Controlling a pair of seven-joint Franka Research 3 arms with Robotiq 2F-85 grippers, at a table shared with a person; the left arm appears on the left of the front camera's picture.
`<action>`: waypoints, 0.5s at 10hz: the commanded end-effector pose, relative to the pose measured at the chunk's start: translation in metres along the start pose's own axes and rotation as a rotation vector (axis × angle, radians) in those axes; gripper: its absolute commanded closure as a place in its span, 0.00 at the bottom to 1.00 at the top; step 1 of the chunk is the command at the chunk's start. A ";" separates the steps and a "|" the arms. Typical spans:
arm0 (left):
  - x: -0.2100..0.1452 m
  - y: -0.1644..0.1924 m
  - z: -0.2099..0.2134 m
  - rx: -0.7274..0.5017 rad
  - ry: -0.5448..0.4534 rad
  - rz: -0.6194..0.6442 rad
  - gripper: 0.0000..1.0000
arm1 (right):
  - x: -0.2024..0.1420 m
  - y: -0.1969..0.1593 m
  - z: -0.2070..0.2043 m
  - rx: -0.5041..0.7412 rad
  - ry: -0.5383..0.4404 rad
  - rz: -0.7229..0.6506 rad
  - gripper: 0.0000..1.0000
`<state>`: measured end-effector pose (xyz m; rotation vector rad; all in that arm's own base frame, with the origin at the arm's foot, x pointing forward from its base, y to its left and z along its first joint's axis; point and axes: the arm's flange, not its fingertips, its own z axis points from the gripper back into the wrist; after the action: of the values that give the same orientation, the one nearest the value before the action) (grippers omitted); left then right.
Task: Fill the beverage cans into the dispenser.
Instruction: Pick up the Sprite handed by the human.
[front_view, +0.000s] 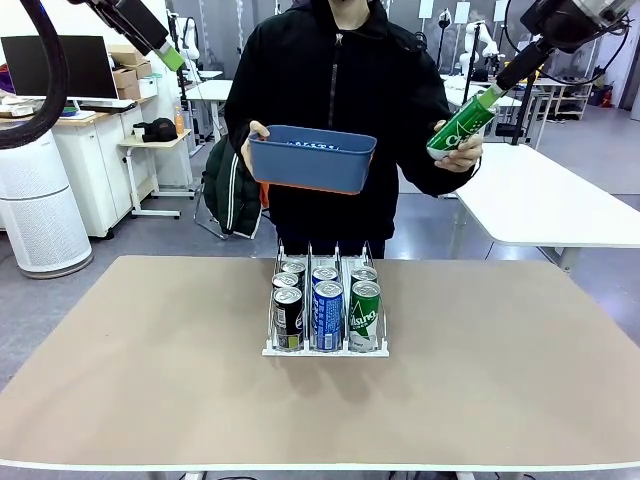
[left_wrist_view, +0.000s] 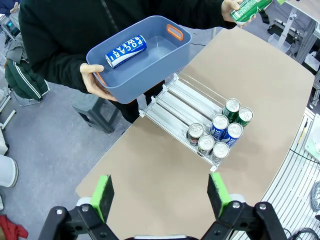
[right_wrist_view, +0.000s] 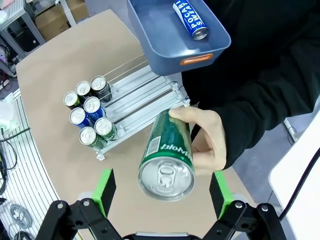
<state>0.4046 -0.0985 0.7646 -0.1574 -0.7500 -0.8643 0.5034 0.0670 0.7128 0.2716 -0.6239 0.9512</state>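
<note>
Beverage cans (front_view: 327, 305): seven fill the dispenser's (front_view: 272, 349) front, and the lanes behind are free. Beyond the dispenser, a hand (right_wrist_view: 207, 142) offers a green can (right_wrist_view: 167, 155) between your right gripper's (right_wrist_view: 162, 191) spread, empty jaws. A blue can (left_wrist_view: 125, 50) waits in the tub (left_wrist_view: 165, 62). Your left gripper (left_wrist_view: 160, 195) hangs released.

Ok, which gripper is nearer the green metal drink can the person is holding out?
Right: the right gripper, open, faces the green can closely; the left gripper hangs far across the table.
</note>
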 end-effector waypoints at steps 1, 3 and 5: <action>-0.001 0.000 0.001 -0.002 0.004 0.002 0.00 | 0.003 -0.009 -0.005 0.042 -0.014 -0.007 0.00; -0.001 0.000 0.001 -0.002 0.004 0.002 0.00 | 0.002 -0.016 -0.011 0.045 -0.011 -0.002 0.00; -0.001 0.000 0.001 -0.002 0.004 0.002 0.00 | -0.001 -0.017 -0.021 0.070 -0.010 -0.019 0.00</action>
<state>0.4046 -0.0985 0.7646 -0.1574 -0.7500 -0.8643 0.5218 0.0700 0.6973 0.3091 -0.5981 0.9401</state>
